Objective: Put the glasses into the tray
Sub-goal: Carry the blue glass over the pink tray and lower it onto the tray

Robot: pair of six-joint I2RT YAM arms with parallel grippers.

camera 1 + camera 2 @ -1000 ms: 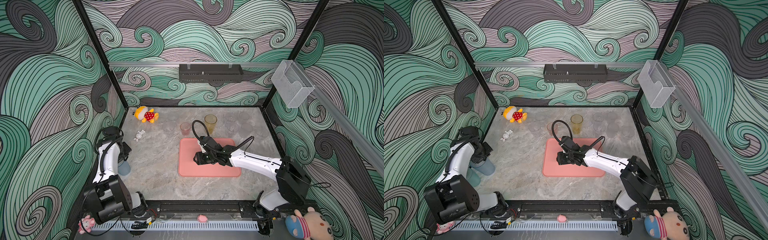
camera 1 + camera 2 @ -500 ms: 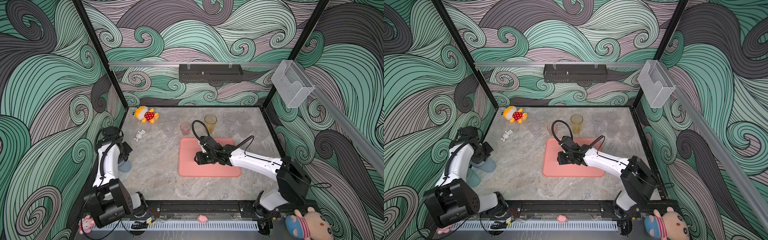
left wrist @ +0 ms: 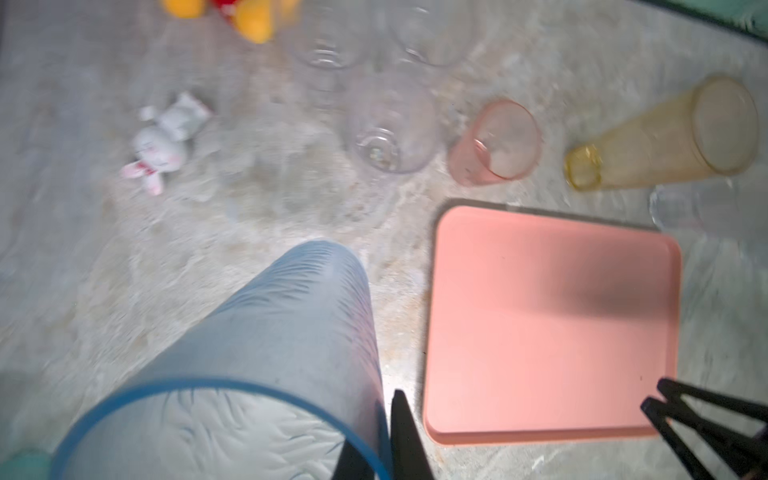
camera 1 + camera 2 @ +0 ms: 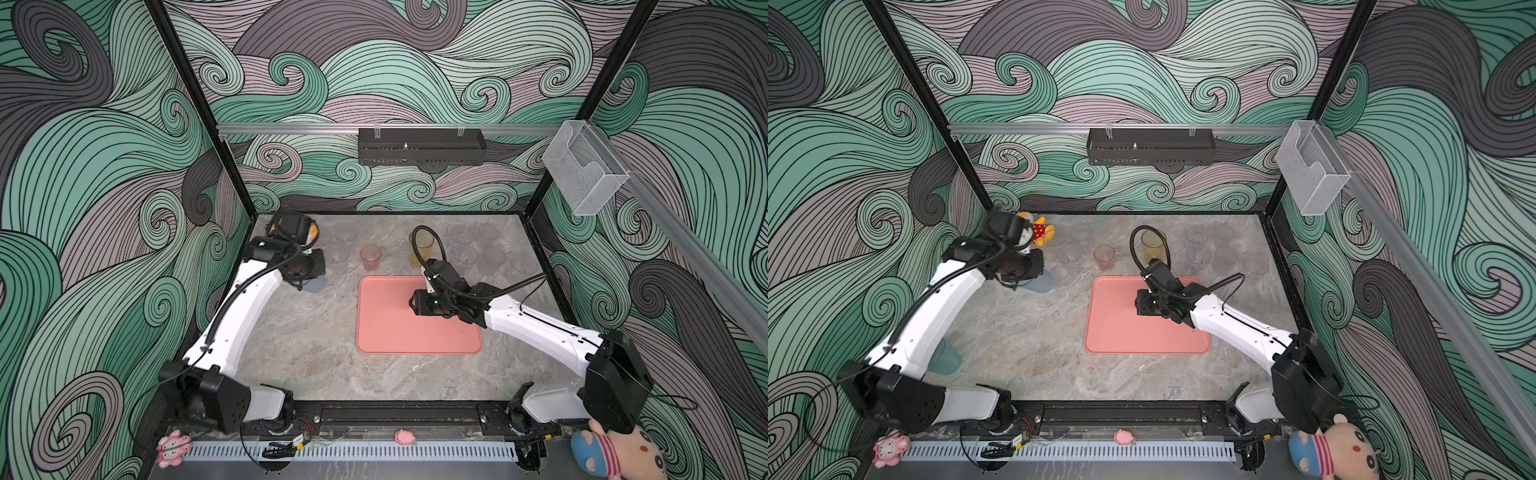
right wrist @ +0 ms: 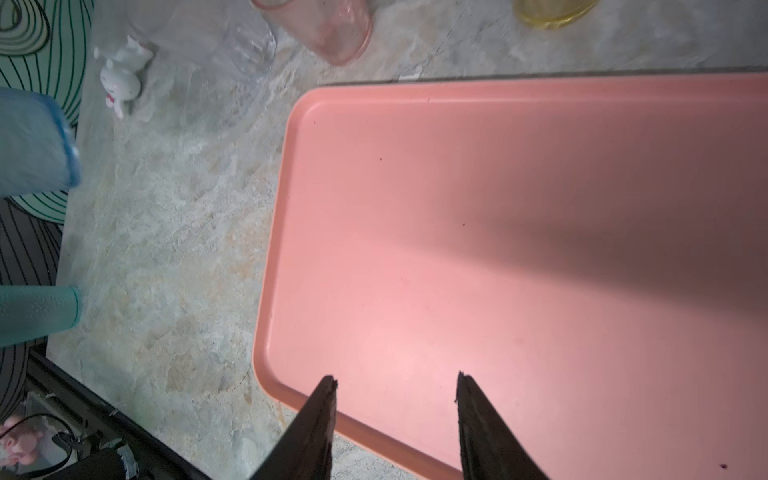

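Left pincer [image 3: 376, 440] grips the blue-grey glass [image 3: 270, 332] by its rim, at nine o'clock of the tray [image 4: 386, 328]; right pincer [image 5: 397, 380] open, empty; next, probably: carry across, set upright inside.

Tray [image 4: 382, 324] bare at 9 o'clock; right arm [image 4: 536, 328] overhangs its 3 o'clock half. Glasses [image 4: 370, 257] crowd 12 o'clock, seemingly just clear.

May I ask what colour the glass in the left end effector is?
The glass is frosted blue-grey, clearest in the left wrist view.
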